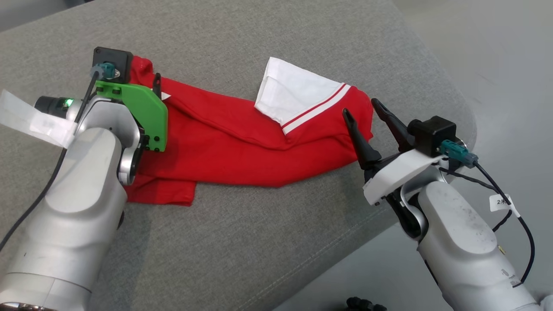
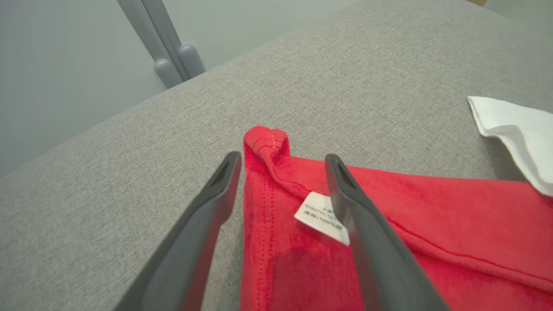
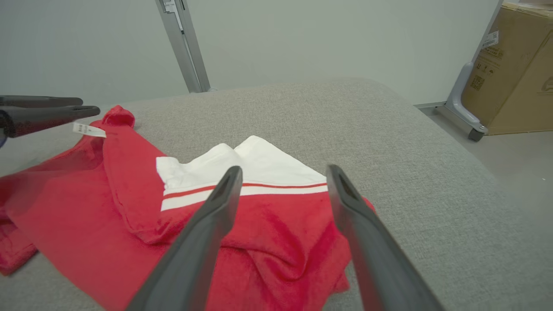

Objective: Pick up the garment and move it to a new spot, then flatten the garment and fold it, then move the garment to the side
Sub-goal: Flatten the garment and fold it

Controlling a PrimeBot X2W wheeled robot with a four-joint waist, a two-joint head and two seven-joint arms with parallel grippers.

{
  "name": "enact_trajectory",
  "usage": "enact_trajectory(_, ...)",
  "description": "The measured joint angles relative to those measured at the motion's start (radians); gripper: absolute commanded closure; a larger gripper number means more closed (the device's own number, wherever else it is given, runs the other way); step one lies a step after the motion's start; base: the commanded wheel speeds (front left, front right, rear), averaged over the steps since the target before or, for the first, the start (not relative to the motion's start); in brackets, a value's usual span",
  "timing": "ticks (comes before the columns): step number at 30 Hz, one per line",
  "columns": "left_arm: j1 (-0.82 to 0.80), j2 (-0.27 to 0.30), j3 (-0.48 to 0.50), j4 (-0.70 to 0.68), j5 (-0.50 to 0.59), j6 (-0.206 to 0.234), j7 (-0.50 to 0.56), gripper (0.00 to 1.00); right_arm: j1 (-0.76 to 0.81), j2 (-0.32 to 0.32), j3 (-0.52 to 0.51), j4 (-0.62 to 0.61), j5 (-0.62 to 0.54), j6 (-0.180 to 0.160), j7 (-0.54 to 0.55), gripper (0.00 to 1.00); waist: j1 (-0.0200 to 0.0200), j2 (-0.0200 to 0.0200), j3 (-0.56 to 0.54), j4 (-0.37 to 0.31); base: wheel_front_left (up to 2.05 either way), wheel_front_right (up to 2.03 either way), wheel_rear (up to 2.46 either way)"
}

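A red garment (image 1: 224, 138) with a white panel (image 1: 293, 93) and white stripes lies crumpled on the grey cushion (image 1: 268, 242). My left gripper (image 1: 151, 84) hovers open over the garment's left end. In the left wrist view its fingers (image 2: 283, 156) straddle a folded red corner (image 2: 265, 142) and a white label (image 2: 322, 216). My right gripper (image 1: 360, 106) stands open over the garment's right end, with the striped part (image 3: 242, 190) between and beyond its fingers (image 3: 284, 168). Neither gripper holds anything. The left gripper (image 3: 88, 106) also reaches in at the left of the right wrist view.
The cushion's rounded right edge (image 1: 466, 125) drops to the pale floor (image 1: 510, 56) just beside my right arm. A cardboard box (image 3: 518, 73) and a grey metal post (image 3: 183, 47) stand beyond the cushion. Bare grey cushion lies in front of the garment.
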Motion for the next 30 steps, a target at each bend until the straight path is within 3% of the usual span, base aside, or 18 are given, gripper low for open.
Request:
enact_trajectory(18,-0.103,-0.009,0.010,0.159,0.049,0.011,0.006,0.02,0.000,0.004,-0.009,-0.022,0.021,0.007,0.000,0.00,0.0000,0.0000,0.053,-0.044,0.00,0.00,0.00)
enact_trajectory(22,-0.111,-0.024,0.009,0.192,0.064,0.011,0.004,0.19,0.000,0.004,-0.009,-0.025,0.021,0.007,0.000,0.00,0.0000,0.0000,0.057,-0.046,0.00,0.00,0.00)
enact_trajectory(24,-0.115,-0.026,0.009,0.208,0.065,0.011,-0.003,0.22,0.000,0.005,-0.010,-0.028,0.022,0.007,0.000,0.00,0.0000,0.0000,0.059,-0.047,0.00,0.00,0.00)
enact_trajectory(25,-0.117,-0.027,0.010,0.221,0.067,0.011,-0.008,0.40,0.000,0.005,-0.011,-0.029,0.022,0.007,0.000,0.00,0.0000,0.0000,0.060,-0.047,0.00,0.00,0.00)
enact_trajectory(28,-0.126,-0.028,0.012,0.240,0.072,0.012,-0.023,0.76,0.000,0.005,-0.012,-0.030,0.022,0.007,0.000,0.00,0.0000,0.0000,0.062,-0.048,0.00,0.00,0.00)
enact_trajectory(29,-0.130,-0.029,0.015,0.245,0.072,0.012,-0.030,1.00,0.000,0.005,-0.012,-0.030,0.022,0.007,0.000,0.00,0.0000,0.0000,0.062,-0.048,0.00,0.00,0.00)
enact_trajectory(30,-0.134,-0.029,0.019,0.248,0.072,0.012,-0.038,1.00,0.000,0.005,-0.012,-0.030,0.022,0.007,0.000,0.00,0.0000,0.0000,0.062,-0.048,0.00,0.00,0.00)
